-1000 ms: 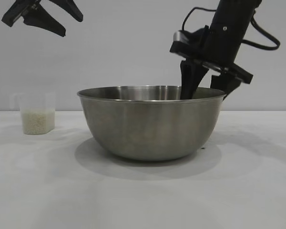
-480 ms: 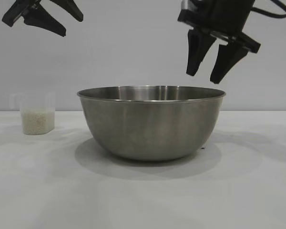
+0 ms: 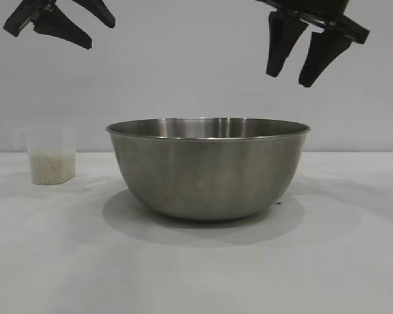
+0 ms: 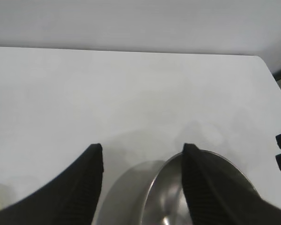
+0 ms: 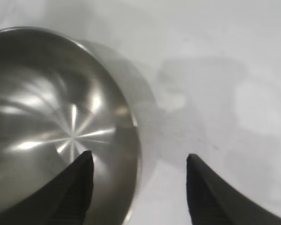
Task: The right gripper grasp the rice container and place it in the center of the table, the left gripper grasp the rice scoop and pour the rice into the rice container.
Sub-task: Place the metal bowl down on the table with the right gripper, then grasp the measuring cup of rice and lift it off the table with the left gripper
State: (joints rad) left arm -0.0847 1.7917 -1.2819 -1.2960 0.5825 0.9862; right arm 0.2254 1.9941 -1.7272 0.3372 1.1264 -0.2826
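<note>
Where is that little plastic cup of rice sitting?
In the exterior view the rice scoop stands upright on the table at far left, apart from the rice container.

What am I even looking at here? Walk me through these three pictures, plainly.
This is a two-armed robot at a white table. One picture comes from a camera facing the arms; the other two come from cameras on each arm's wrist, looking past its own black fingers. On the table stand a big steel bowl, the rice container, and beside it, apart from it, a small clear cup, the rice scoop, holding white rice. The right gripper hangs open above the bowl's rim, holding nothing. The left gripper waits open, high above the cup, also holding nothing.
</note>
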